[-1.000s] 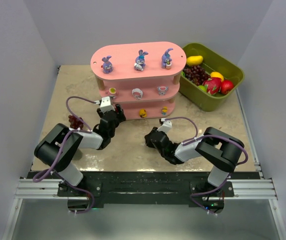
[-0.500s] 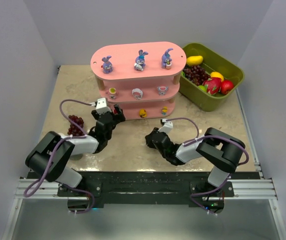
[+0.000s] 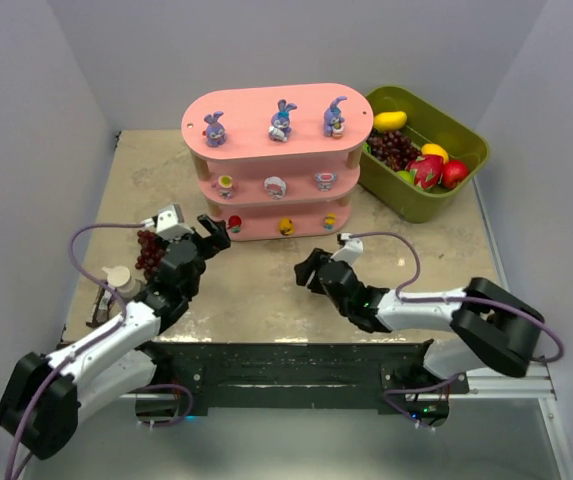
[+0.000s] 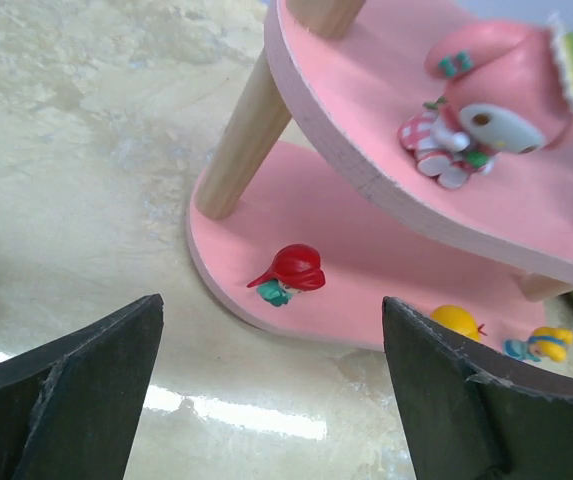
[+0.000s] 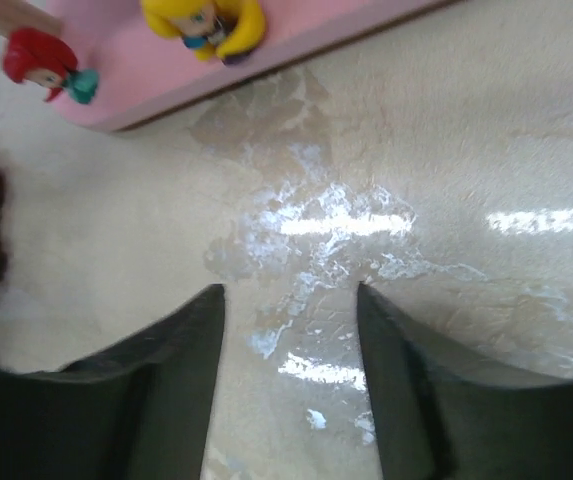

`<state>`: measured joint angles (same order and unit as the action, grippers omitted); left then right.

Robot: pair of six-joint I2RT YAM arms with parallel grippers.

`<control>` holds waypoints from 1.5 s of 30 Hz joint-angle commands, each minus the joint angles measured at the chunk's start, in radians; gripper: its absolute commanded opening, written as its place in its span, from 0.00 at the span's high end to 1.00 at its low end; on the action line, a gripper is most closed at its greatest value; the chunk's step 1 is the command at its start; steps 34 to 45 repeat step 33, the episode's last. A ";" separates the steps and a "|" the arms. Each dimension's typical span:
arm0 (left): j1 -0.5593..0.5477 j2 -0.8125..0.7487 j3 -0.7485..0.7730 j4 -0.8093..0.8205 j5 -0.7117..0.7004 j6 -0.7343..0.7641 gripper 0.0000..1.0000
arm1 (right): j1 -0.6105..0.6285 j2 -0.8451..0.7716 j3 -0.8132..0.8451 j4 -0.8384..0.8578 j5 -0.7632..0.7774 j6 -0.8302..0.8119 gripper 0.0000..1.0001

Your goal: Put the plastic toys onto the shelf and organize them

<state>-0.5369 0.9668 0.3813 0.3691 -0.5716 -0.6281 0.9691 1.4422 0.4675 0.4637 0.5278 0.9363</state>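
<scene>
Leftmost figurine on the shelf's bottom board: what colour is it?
The figurine is red with a small teal-green part; clearest in the left wrist view.

The left arm point(image 3: 116, 340) and right arm point(image 3: 436, 308) are black at the joints with pale grey link casings; a looping purple cable point(image 3: 91, 232) runs along each; a small white block point(image 3: 170, 219) caps each wrist. The left claw point(image 3: 212, 232) and right claw point(image 3: 306, 268) carry dark, matte, wedge-shaped fingers point(image 4: 76, 390).
</scene>
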 commanded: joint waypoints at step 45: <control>-0.017 -0.422 0.429 -0.907 0.088 -0.039 0.07 | -0.004 -0.723 0.217 -0.599 0.351 -0.318 0.07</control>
